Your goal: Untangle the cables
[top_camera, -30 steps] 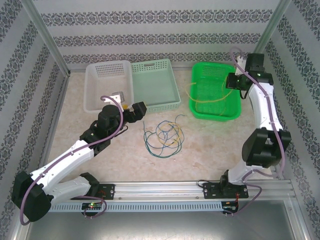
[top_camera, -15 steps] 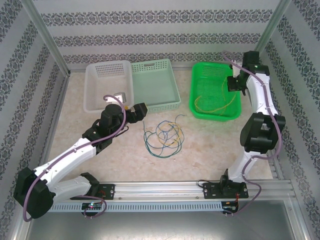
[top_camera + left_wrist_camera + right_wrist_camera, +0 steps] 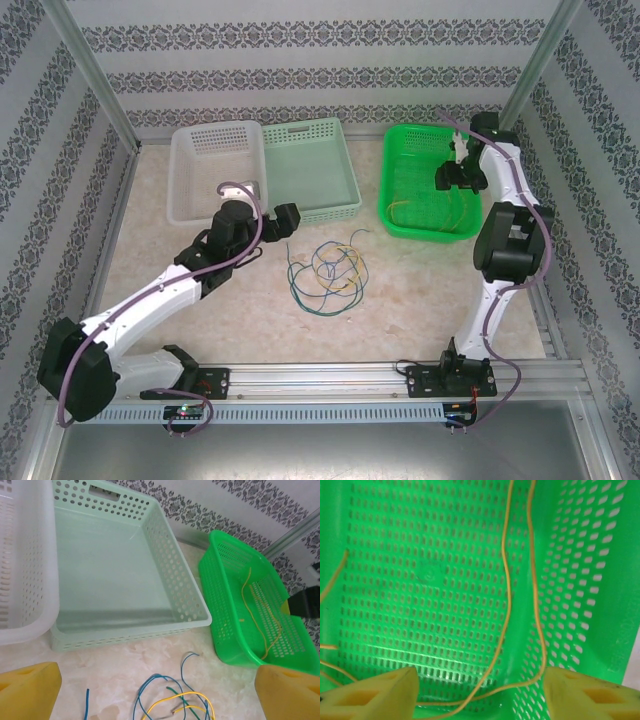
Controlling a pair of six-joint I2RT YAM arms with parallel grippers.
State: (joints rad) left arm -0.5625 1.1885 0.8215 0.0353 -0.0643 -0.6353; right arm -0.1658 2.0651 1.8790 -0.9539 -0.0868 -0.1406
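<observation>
The tangle of cables (image 3: 325,272) lies in the middle of the table (image 3: 420,290), a little toward the near edge. Its blue, green and yellow strands loop over one another, and neither arm touches them. Just to its far left, the left gripper (image 3: 287,216) hangs above the table, close to the near wall of the pale green basket (image 3: 310,175). In the left wrist view its two yellow pads (image 3: 27,687) sit in the bottom corners, spread wide with nothing between them. The white basket (image 3: 183,185) stands against the pale green one, toward the far left corner.

Toward the far right corner stands the green basket (image 3: 388,190), with the right gripper (image 3: 455,178) hovering over its right half. In the right wrist view its pads (image 3: 370,695) are also wide apart and grip nothing. A yellow cable (image 3: 506,605) lies loose on the basket floor and runs up its side wall.

Compared with one second ago, the right arm has reached down and its gripper has moved from the basket's right rim to over the inside. The yellow cable, then stretched across the basket, now lies gathered toward the basket's near wall. The left gripper has barely moved. The tangle has not shifted.
</observation>
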